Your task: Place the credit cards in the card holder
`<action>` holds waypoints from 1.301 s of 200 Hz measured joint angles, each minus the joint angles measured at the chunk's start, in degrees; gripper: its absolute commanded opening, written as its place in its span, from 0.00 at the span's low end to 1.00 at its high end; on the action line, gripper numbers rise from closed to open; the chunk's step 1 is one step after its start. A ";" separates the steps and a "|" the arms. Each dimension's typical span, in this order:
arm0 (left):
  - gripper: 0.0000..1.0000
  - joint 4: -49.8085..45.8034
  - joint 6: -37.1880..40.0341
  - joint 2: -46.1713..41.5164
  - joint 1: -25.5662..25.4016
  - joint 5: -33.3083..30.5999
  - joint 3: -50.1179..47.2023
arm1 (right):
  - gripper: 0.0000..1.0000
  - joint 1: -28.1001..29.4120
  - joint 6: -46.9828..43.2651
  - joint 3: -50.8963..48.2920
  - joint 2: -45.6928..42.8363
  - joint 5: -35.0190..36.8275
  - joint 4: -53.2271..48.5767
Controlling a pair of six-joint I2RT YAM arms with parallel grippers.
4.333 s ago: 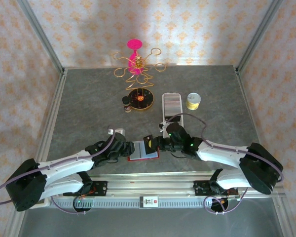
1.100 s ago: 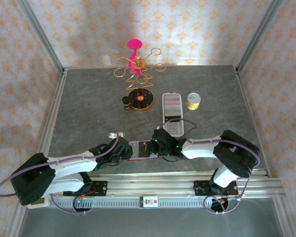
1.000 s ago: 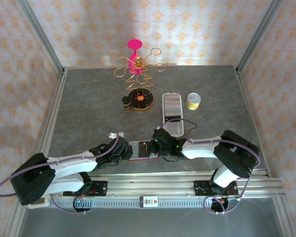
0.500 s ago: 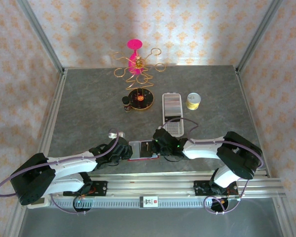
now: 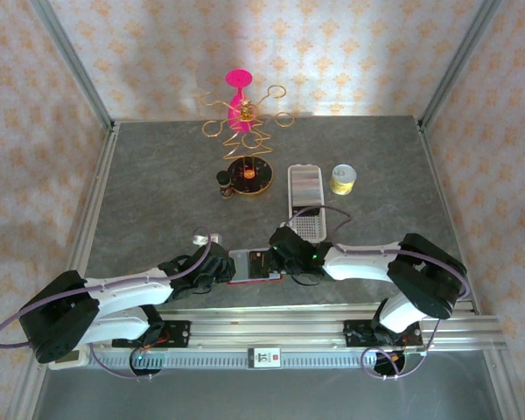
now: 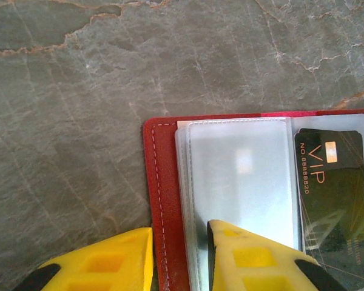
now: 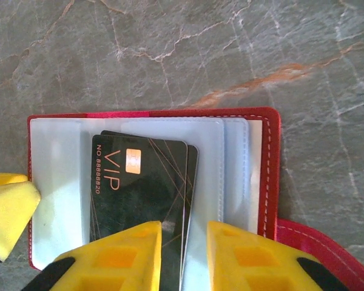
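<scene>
I read the card holder (image 7: 269, 176) as red with pale stitching along its rim and frosted grey-clear pockets. The credit card (image 7: 139, 194) in it is black, with gold VIP lettering, thin gold lines and a small orange chip. Right gripper (image 7: 184, 248) and left gripper (image 6: 179, 251) are both yellow. Table (image 5: 157, 175) is grey stone with rusty-orange veins. Walls (image 5: 350, 52) are cream with an orange damask motif. The wire stand (image 5: 245, 122) is gold with a black base. Tray (image 5: 304, 188) is white.

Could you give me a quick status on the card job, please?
Left gripper open, straddling card holder edge; right gripper open over black VIP card. Card lies on holder pockets. Nothing blocking.
</scene>
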 measured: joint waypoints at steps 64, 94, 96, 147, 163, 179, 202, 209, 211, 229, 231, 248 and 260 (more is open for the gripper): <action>0.27 0.04 0.00 -0.17 0.00 0.02 -0.02 | 0.41 2.69 -2.16 4.37 1.66 3.34 -5.27; 0.27 0.13 -0.02 -0.28 0.00 0.02 -0.13 | 0.50 4.46 -3.21 8.87 5.09 6.54 -9.33; 0.27 0.13 -0.02 -0.28 0.00 0.04 -0.13 | 0.50 4.55 -3.17 9.07 5.31 6.67 -9.57; 0.27 0.55 0.00 -0.28 0.00 0.02 -0.37 | 0.50 7.17 -3.67 14.95 10.01 12.33 -15.56; 0.27 0.63 -0.02 -0.31 0.00 0.02 -0.39 | 0.50 7.37 -3.65 15.02 9.99 13.57 -16.70; 0.27 0.74 -0.02 -0.28 0.00 0.02 -0.46 | 0.51 7.39 -3.63 14.99 9.90 14.32 -17.40; 0.27 1.25 -0.02 -0.28 0.00 0.02 -0.72 | 0.53 7.39 -3.39 14.23 9.03 15.10 -18.08; 0.27 1.40 -0.02 -0.28 0.00 0.02 -0.76 | 0.53 7.39 -3.37 13.81 8.68 15.17 -18.05; 0.27 1.42 -0.02 -0.28 0.00 0.02 -0.76 | 0.53 7.39 -3.34 13.64 8.57 15.21 -18.08; 0.27 1.46 -0.02 -0.28 0.00 0.02 -0.76 | 0.49 7.39 -3.15 12.44 7.82 15.54 -18.03; 0.27 1.46 -0.02 -0.28 0.00 0.02 -0.76 | 0.49 7.39 -3.17 12.35 7.76 15.56 -17.99; 0.27 1.46 -0.02 -0.28 0.00 0.02 -0.76 | 0.45 7.32 -2.62 11.47 7.13 15.61 -17.44; 0.27 1.46 -0.02 -0.28 0.00 0.02 -0.76 | 0.44 7.15 -2.32 10.27 6.21 15.50 -16.63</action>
